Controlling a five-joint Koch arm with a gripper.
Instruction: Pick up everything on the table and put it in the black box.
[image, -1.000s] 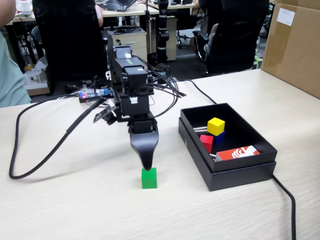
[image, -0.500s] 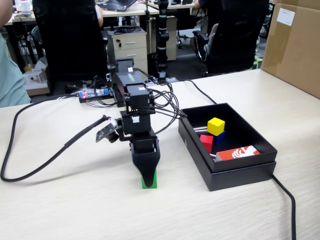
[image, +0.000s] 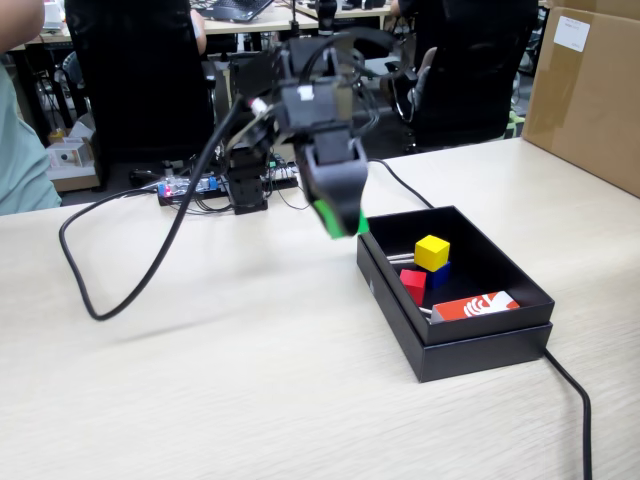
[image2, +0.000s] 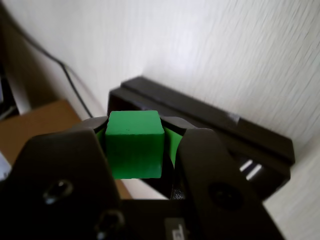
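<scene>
Wrist view: hand (image2: 134, 145) clamps green cube (image2: 133, 143) squarely between both jaws, lifted off table (image: 200, 380), near black box (image: 480, 335) left rim. Advice: carry over bare floor beside yellow cube (image: 432, 252), lower, then release; avoid clipping the wall.

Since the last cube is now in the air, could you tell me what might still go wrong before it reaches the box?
1. The fingers clamp the green cube by its sides only; a fast swing might loosen it.
2. The cube hangs beside the black box's left wall, not over it; releasing now would likely drop it on the table.
3. The yellow cube sits stacked on the blue cube; a landing cube could topple it.
</scene>
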